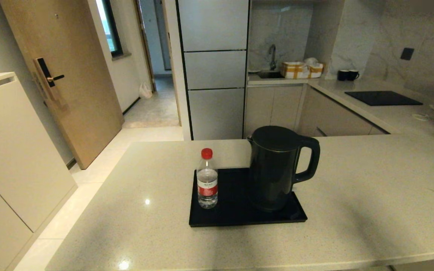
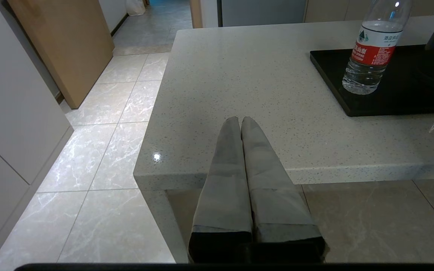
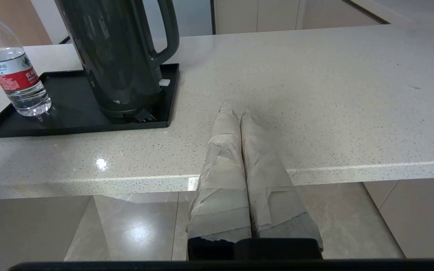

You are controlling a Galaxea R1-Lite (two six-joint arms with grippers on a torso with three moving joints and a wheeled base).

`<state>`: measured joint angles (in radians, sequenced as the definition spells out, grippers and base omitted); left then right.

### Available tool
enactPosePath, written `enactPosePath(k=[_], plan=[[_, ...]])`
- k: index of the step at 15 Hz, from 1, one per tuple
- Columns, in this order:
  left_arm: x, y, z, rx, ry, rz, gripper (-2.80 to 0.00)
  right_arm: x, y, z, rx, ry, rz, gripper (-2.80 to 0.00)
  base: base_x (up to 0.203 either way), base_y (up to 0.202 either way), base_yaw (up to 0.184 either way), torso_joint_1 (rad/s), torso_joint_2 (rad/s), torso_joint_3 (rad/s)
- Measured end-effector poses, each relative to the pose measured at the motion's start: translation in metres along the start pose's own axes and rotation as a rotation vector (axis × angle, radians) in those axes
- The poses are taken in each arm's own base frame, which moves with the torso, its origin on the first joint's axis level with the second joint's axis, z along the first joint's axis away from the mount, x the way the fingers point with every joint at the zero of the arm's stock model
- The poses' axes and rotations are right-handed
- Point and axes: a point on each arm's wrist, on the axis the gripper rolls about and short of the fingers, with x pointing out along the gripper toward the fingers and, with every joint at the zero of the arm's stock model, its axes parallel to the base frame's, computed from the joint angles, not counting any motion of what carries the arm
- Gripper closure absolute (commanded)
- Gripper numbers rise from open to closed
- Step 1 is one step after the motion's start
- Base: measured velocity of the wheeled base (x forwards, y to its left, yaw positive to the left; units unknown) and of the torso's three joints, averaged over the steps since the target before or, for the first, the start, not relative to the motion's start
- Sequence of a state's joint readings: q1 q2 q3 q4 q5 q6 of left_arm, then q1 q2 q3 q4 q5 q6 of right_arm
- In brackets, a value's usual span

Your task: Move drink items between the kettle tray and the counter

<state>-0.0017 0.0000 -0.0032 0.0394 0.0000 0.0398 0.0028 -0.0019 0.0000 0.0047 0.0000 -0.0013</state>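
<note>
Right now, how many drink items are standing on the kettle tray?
2. The water bottle stands near the left edge of the kettle tray; the kettle stands on the tray's right part, handle pointing right. Nothing else shows on the tray.

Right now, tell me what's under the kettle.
The kettle stands upright on the black tray, beside the bottle. In the right wrist view a base edge and a small white tab show at its foot. The rest beneath is covered.

Pale marbled floor tiles [image 1: 89, 177], a wooden door [image 1: 66, 75], white cabinets [image 1: 13, 150], marble wall [image 1: 409, 30], a sink tap [image 1: 272, 52].
</note>
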Motion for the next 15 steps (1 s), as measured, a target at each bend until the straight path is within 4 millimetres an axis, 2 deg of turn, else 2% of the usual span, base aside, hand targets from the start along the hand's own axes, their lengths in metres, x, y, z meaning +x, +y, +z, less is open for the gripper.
enactPosePath(k=[15], plan=[[0.0000,0.0000,0.0000,0.000,0.000,0.000,0.00,0.0000,0.0000,0.0000,0.000,0.000,0.000,0.00,0.000,0.000,0.000,0.000,0.00,0.000]])
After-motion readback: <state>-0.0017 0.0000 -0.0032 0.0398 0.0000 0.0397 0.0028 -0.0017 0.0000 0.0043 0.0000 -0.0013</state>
